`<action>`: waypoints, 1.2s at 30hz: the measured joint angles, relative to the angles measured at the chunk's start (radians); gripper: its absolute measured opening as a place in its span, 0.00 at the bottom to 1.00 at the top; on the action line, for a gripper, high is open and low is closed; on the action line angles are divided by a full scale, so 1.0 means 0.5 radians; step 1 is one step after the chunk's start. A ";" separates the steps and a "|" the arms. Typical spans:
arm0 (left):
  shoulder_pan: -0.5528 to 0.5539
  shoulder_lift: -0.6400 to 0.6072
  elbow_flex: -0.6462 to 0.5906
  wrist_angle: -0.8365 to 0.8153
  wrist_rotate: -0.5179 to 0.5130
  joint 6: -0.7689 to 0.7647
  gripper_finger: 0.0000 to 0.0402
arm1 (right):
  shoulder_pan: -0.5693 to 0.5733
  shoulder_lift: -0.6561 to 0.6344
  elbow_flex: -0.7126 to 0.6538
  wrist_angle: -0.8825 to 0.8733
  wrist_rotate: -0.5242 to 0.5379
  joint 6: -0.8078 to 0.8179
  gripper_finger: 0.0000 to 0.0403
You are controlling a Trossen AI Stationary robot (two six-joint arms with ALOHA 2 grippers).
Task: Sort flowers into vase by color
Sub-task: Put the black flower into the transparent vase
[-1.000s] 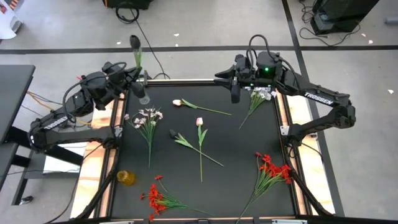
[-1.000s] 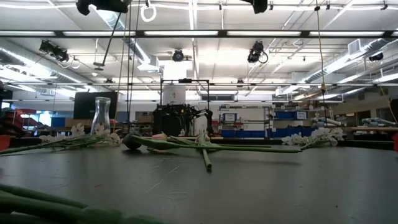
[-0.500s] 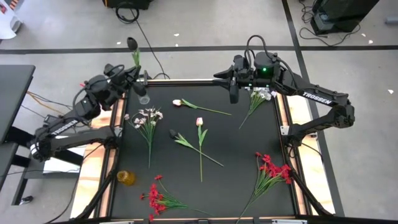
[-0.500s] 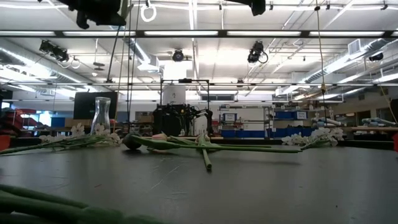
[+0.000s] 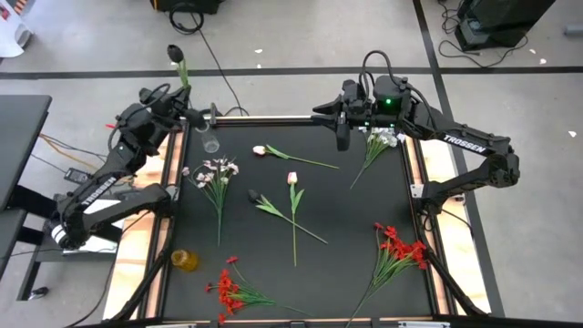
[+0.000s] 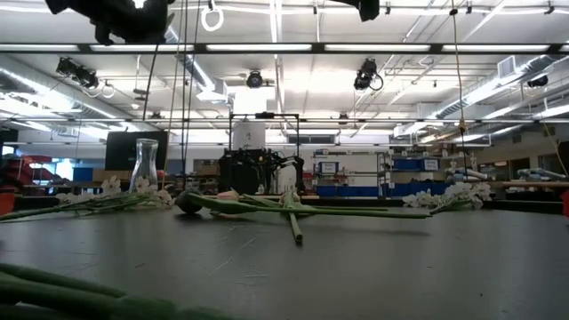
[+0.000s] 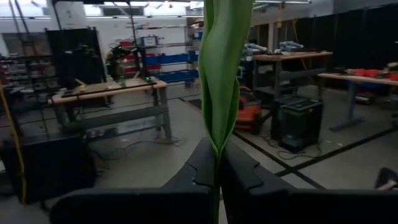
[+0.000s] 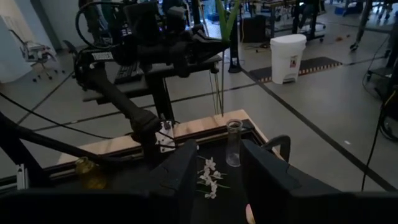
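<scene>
My left gripper is shut on a long green-stemmed flower with a dark-looking bloom. It holds the flower high over the table's far left corner, left of the clear glass vase. The gripper also shows in the right wrist view. My right gripper hangs open and empty over the far edge. Pink tulips, white sprays and red sprays lie flat on the black table. My left gripper pinches the flower's stem between its two fingers, just below the long green leaf. The fingers come about level from the table's left side, across the stem. The flower stands upright, and its lower stem hangs free beside the vase's mouth.
A small amber vase stands near the left edge. A second white spray lies under my right arm, and a second red spray lies at the near edge. A dark-bloomed flower crosses a tulip's stem mid-table.
My left gripper has moved with the flower toward the table's left and far edges, away from over the clear vase. The flower has stayed upright in the hold, and its bloom has shifted left with it. My right arm has kept still.
</scene>
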 joint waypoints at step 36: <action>0.208 0.321 -0.506 0.543 0.050 -0.209 0.03 | 0.000 0.000 0.001 0.013 0.000 0.000 0.32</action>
